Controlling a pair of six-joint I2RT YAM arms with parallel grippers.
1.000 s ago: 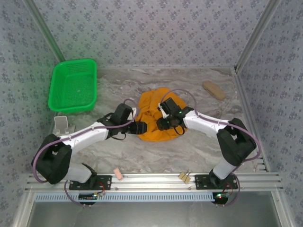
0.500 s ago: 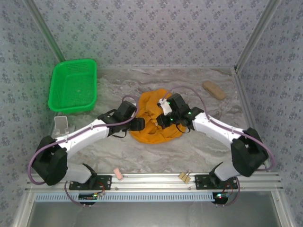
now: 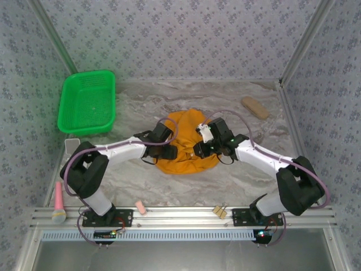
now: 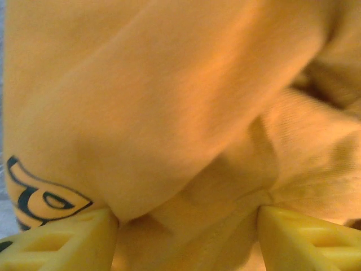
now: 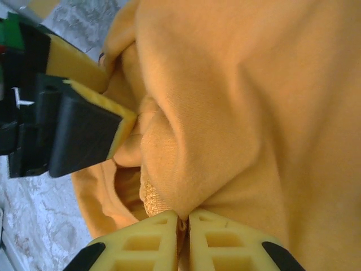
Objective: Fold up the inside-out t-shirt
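The inside-out t-shirt [image 3: 189, 141] lies bunched in an orange-yellow heap at the middle of the table. My left gripper [image 3: 167, 151] presses into its left side. In the left wrist view that gripper [image 4: 186, 217] stands open, its yellow fingers [image 4: 62, 240] wide apart with loose cloth bulging between them. A bit of dark print [image 4: 34, 195] shows at the left. My right gripper [image 3: 198, 150] is at the heap's right side. In the right wrist view it [image 5: 183, 219] is shut on a fold of the t-shirt [image 5: 225, 101], with the left gripper's finger [image 5: 84, 130] close by.
A green basket [image 3: 87, 103] stands at the back left. A tan oblong object [image 3: 255, 107] lies at the back right. A pink stick with a pale end [image 3: 58, 202] lies by the left arm's base. Small clips [image 3: 219, 212] and a pink piece [image 3: 141, 208] rest on the front rail.
My right gripper has closed on a fold of the shirt and shifted right. The left arm's elbow swung inward, its gripper staying open at the heap. The heap spread slightly.
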